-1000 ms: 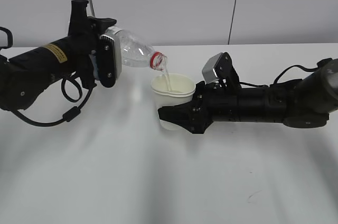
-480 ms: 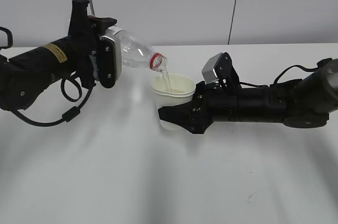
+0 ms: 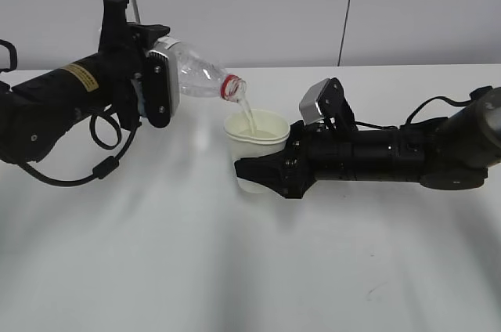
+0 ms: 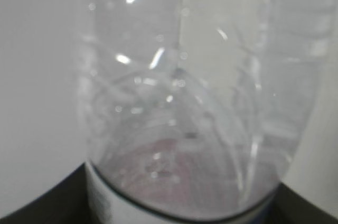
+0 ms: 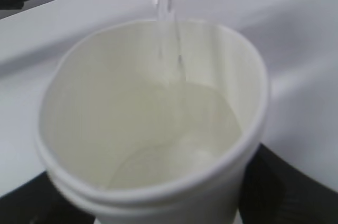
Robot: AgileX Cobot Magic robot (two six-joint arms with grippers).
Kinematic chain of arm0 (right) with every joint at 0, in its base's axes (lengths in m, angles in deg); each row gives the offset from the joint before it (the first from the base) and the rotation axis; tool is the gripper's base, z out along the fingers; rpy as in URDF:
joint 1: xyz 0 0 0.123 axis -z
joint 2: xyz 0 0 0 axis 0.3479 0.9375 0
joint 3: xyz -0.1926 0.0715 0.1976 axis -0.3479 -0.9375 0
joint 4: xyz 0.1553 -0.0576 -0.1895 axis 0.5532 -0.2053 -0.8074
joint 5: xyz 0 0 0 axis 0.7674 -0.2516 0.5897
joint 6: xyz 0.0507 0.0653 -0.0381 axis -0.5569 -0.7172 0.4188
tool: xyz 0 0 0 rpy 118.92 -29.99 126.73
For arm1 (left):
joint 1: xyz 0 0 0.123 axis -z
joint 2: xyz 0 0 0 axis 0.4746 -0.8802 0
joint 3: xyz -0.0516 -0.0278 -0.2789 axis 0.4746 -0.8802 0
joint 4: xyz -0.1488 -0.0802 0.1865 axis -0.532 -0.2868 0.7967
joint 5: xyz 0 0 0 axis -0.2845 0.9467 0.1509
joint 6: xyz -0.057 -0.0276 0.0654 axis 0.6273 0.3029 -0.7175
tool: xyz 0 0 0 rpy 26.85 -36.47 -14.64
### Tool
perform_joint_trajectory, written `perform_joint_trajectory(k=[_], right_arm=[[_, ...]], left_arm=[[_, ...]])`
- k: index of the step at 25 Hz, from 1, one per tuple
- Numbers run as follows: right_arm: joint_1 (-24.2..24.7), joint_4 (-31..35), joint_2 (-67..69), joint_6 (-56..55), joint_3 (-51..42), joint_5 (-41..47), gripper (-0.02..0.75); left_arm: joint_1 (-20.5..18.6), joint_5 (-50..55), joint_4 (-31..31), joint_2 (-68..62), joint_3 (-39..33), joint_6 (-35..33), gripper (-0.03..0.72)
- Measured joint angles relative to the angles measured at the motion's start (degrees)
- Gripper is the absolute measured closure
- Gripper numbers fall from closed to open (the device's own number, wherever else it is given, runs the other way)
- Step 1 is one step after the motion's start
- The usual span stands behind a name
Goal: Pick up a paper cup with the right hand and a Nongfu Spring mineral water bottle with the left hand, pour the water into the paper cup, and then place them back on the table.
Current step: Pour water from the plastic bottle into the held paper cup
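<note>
Paper, thin-walled: the cup (image 3: 257, 144) is held above the table (image 3: 196, 269) in the right hand (image 3: 270, 174), jaws pinched around its lower body. Rim already looks pushed out of round on the near side, so the wall is judged soft and easily crushed. A low, light grip below the rim is judged the right hold. Water is seen inside in the right wrist view (image 5: 174, 129), so weight is rising and spill risk with it.

Clear plastic bottle (image 3: 200, 73) is clamped by its body in the left hand (image 3: 153, 85), tilted mouth-down, red neck ring just above the cup rim, a thin stream falling in. It is judged light, springy and possibly slick when wet; hold at the labelled body is sound.

No brand text can be read: only a white label edge (image 4: 100, 203) is seen. Writing on the yellow arm sticker (image 3: 82, 77) is too small to read.
</note>
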Motion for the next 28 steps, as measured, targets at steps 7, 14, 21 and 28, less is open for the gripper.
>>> perform_joint_trajectory(k=[7,14,21,28], right_arm=[[0.0,0.0,0.0,0.2,0.0,0.0,0.221],[0.0,0.4,0.0,0.5,0.0,0.0,0.221],[0.0,4.4,0.0,2.4,0.0,0.0,0.221],[0.0,8.9,0.0,3.9,0.0,0.0,0.221]], left_arm=[[0.6,0.0,-2.7,0.0,0.0,0.0,0.285],[2.9,0.1,-8.2,0.0,0.0,0.0,0.285],[4.3,0.4,-13.6,0.0,0.0,4.3,0.285],[4.6,0.4,-18.8,0.0,0.0,23.3,0.285]])
